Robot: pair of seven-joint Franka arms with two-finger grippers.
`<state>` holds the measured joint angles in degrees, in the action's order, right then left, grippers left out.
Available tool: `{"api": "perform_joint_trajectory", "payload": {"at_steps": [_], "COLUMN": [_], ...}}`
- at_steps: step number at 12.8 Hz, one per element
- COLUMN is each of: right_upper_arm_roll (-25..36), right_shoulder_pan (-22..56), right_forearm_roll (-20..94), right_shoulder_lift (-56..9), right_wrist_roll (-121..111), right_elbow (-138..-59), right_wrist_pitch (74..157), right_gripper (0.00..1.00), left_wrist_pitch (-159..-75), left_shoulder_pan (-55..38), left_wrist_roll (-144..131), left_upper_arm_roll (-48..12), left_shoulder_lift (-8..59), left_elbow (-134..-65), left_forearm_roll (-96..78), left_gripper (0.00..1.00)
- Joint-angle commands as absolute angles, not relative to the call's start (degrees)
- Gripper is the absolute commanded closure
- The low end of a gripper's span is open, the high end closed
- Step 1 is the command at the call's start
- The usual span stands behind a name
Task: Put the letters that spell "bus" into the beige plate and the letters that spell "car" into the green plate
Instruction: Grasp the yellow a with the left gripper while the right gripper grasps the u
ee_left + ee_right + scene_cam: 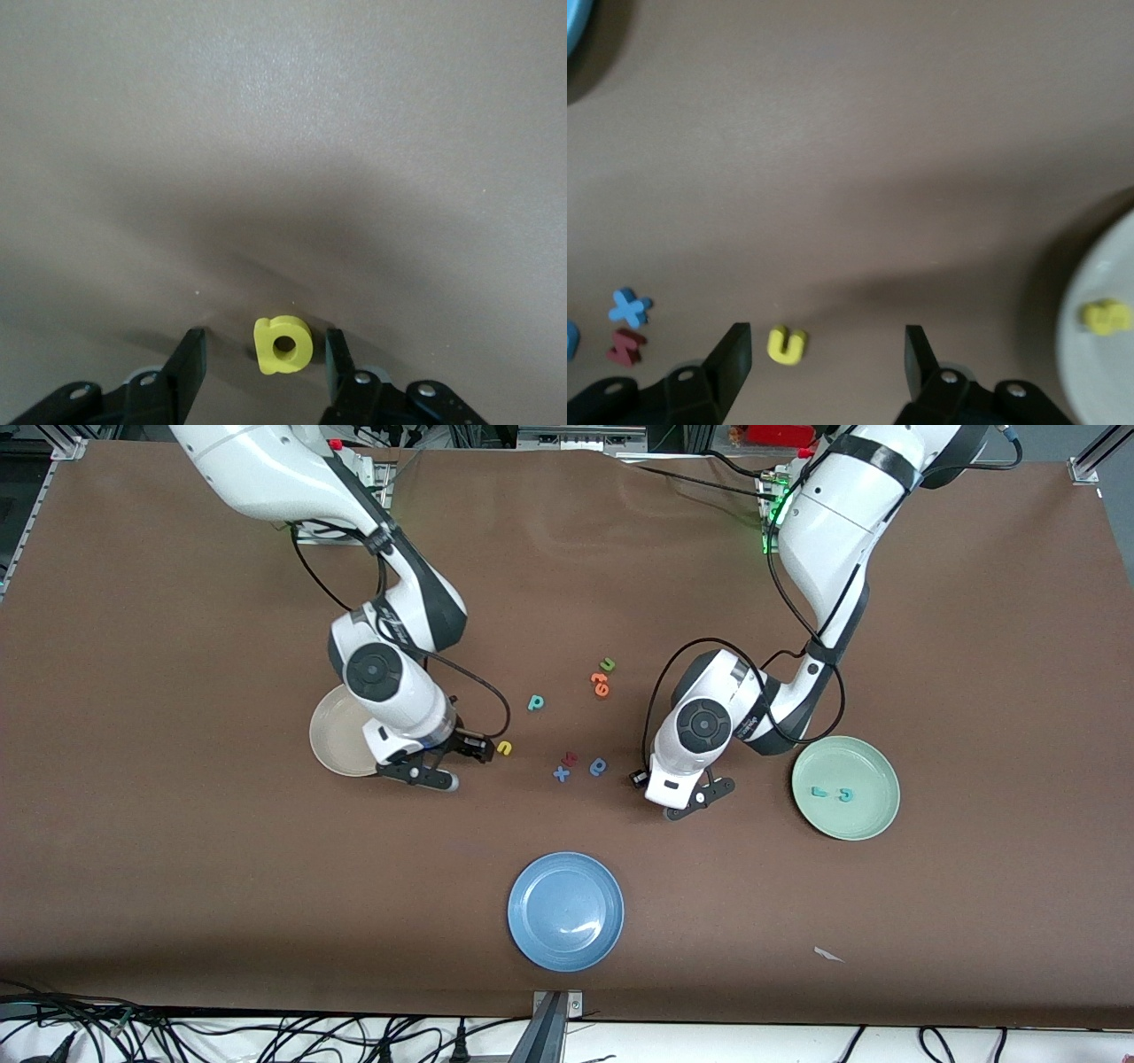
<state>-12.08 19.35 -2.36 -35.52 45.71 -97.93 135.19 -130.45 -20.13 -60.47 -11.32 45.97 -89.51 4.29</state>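
yellow a point(283, 345) – where's it atm?

On the bench, flat, btwn the fingers point(190, 354) of the left pincer point(263, 341). Jaws apart, gap on each side of the letter, so nothing gripped. In the front view that pincer sits low, centre of frame, toward the left arm's end.

Rest of "car"?

teal c point(846, 794) & teal-blue r point(819, 790) lie side by side in the green plate point(873, 815), near the left arm's end of the bench.

And "bus"?

yellow s point(1107, 316) is in the beige plate point(330, 735), mid-frame toward the right arm's end. yellow u point(504, 747) is on the bench just beside that plate. teal b point(536, 703) is alone on the bench, mid-frame.

Right pincer?

right pincer point(825, 347) is well above the bench beside the beige plate, jaws released. Right wrist view shows the u btwn its fingers, closer to one, not clamped.

Other bits?

blue plate point(565, 911), lower centre of frame. blue x point(562, 774), red letter point(570, 758), blue round letter point(598, 766) bunched mid-frame. orange letters point(601, 684) & green u point(608, 663) above them in the frame.
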Motion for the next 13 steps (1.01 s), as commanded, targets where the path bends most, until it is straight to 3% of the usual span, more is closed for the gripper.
{"api": "perform_joint_trajectory", "payload": {"at_steps": [1, 6, 13], "right_upper_arm_roll": [-8.8, -8.09, -8.7], "right_shoulder_pan": [24.33, 26.98, 27.86], "right_forearm_roll": [-3.33, -4.3, -6.24], "right_shoulder_lift": [-42.43, -44.47, -44.21], "right_wrist_roll": [50.52, 53.08, 55.63], "right_elbow": [-89.76, -87.89, -92.02], "right_wrist_pitch": [134.21, 134.03, 134.47], "right_gripper": [0.23, 0.23, 0.27], "left_wrist_pitch": [-129.2, -129.2, -126.41], "left_shoulder_pan": [-21.01, -21.01, -19.43], "left_wrist_roll": [-61.96, -61.61, -59.6], "left_upper_arm_roll": [-10.72, -10.63, -10.63], "left_shoulder_lift": [47.46, 48.08, 46.59], "left_elbow": [-86.75, -86.48, -86.14], "left_forearm_roll": [5.01, 5.1, 9.23], "left_gripper": [0.43, 0.7, 0.8]}}
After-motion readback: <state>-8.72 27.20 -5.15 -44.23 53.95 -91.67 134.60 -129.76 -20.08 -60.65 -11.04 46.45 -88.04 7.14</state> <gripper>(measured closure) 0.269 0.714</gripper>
